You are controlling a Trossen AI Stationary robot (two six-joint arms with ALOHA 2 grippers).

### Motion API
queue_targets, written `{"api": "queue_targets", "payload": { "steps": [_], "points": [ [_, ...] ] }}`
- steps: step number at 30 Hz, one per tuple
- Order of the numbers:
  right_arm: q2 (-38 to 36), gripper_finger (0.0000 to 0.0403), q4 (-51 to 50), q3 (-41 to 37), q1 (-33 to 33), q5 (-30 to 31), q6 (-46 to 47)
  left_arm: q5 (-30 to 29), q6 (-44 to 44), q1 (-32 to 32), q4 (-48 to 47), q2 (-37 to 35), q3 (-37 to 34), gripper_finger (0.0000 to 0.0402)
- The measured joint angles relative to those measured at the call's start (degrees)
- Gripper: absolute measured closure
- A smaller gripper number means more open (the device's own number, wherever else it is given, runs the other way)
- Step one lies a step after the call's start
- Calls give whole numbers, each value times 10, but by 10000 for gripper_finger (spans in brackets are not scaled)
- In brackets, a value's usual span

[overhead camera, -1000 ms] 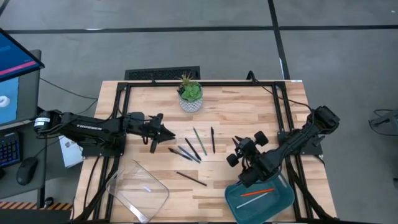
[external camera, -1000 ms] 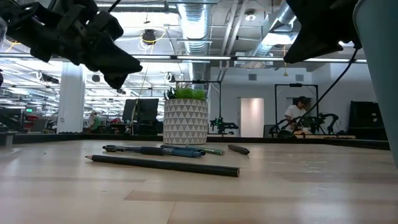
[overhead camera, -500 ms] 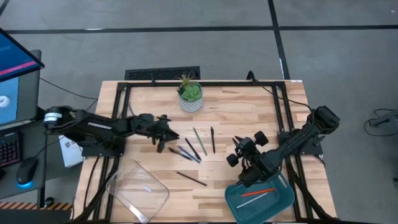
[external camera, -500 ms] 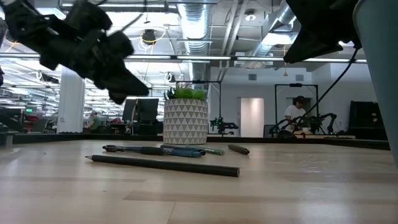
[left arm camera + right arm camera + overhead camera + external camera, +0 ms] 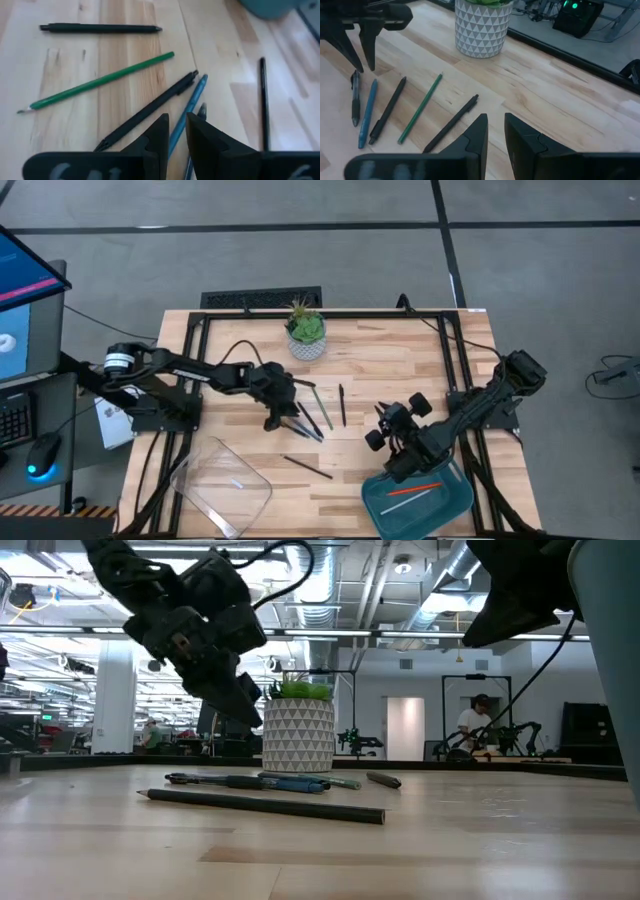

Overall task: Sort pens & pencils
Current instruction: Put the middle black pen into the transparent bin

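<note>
L gripper [image 5: 277, 418] is being held over the fan of pens & pencils [image 5: 310, 418] at table centre, jaws narrow w/ a slim gap, nothing gripped. A pick is being lined up, prob. on the blue pen [image 5: 186, 118] or black pen [image 5: 150, 111] just below. Next: jaws to be widened, then lowered astride one stick. R gripper [image 5: 395, 442] is being parked by the teal tray [image 5: 385, 515], jaws narrow, empty.

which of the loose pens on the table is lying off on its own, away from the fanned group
The black pencil, alone on the bare wood between the clear container and the teal bin; the rest are fanned together beside the left gripper.
</note>
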Motion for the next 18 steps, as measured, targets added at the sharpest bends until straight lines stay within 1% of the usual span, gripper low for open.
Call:
{"api": "queue_targets", "payload": {
  "steps": [4, 11, 15, 18],
  "points": [
    [0, 316, 0, 0, -1, -1, 0, 0, 48, 0, -3, 10, 12, 347],
    [0, 316, 0, 0, -1, -1, 0, 4, 125, 12, -7, 12, 12, 347],
    [0, 316, -1, 0, -2, 3, -4, 17, 151, 24, -7, 12, 12, 347],
    [0, 316, -2, 0, -2, 3, -5, 26, 154, 33, 2, 12, 12, 347]
  ]
}}
